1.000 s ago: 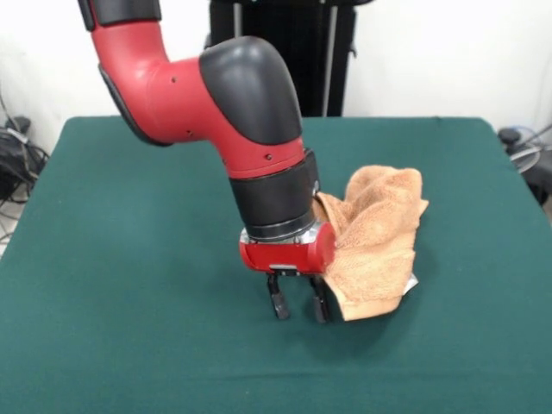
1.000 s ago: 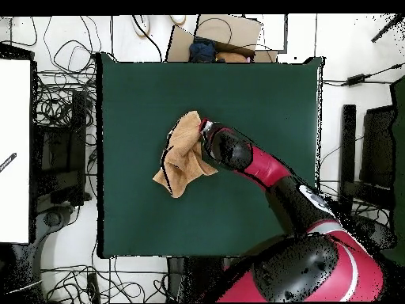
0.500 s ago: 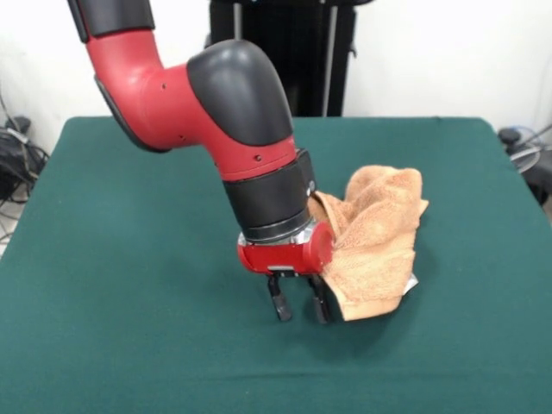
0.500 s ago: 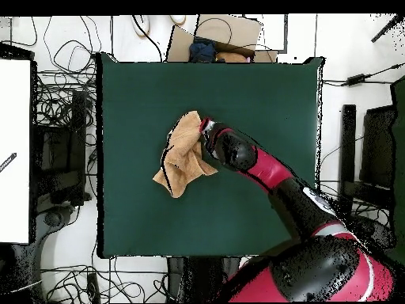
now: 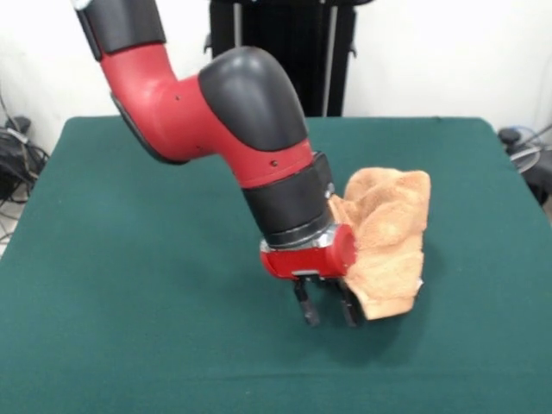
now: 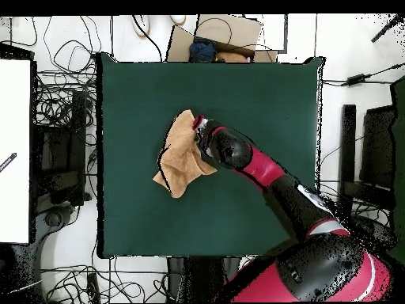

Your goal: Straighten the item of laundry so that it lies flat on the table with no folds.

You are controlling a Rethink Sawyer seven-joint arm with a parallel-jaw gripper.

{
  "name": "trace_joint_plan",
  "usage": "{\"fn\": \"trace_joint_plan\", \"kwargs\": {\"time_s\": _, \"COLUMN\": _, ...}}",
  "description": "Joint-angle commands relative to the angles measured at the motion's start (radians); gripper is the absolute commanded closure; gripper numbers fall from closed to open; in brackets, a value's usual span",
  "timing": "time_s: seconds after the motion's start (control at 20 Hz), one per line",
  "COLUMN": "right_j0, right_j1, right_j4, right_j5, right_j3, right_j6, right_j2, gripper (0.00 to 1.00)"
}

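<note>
- The towel (image 5: 388, 237) sits bunched up right of the counter's middle in the front view, a crumpled orange-tan heap with deep folds, not lying flat.
- From above, the towel (image 6: 182, 154) is a rumpled, roughly elongated shape left of centre on the green counter (image 6: 261, 87), with one corner pointing toward the lower left.
- The red and black arm (image 5: 233, 112) slants down from the upper left of the front view, its black wrist section leaning against the towel's left side.
- The tool (image 5: 328, 309) hangs just above the counter (image 5: 129, 285) at the towel's lower left corner; its two dark fingers (image 5: 304, 310) stand apart with a gap between them.
- The right-hand finger is touching or just at the towel's lower edge (I cannot tell whether any cloth is actually pinched between the two), so the tool looks released rather than clamped.
- A small white tag (image 5: 420, 282) peeks out at the towel's lower right edge.
- Cables (image 6: 63, 103) lie tangled on the floor beside the counter in the overhead view.
</note>
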Motion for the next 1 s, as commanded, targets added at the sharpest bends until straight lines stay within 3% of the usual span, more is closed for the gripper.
{"fn": "trace_joint_plan", "kwargs": {"time_s": 0.05, "right_j0": 0.022, "right_j1": 0.118, "right_j4": -0.027, "right_j5": 0.139, "right_j3": 0.028, "right_j6": 0.014, "right_j2": 0.157, "gripper": 0.0}}
{"fn": "trace_joint_plan", "kwargs": {"time_s": 0.45, "right_j0": -0.012, "right_j1": 0.164, "right_j4": -0.05, "right_j5": 0.157, "right_j3": 0.037, "right_j6": -0.017, "right_j2": 0.226, "gripper": 0.0}}
{"fn": "trace_joint_plan", "kwargs": {"time_s": 1.0, "right_j0": 0.02, "right_j1": 0.089, "right_j4": -0.016, "right_j5": 0.119, "right_j3": 0.122, "right_j6": 0.097, "right_j2": 0.22, "gripper": 0.0}}
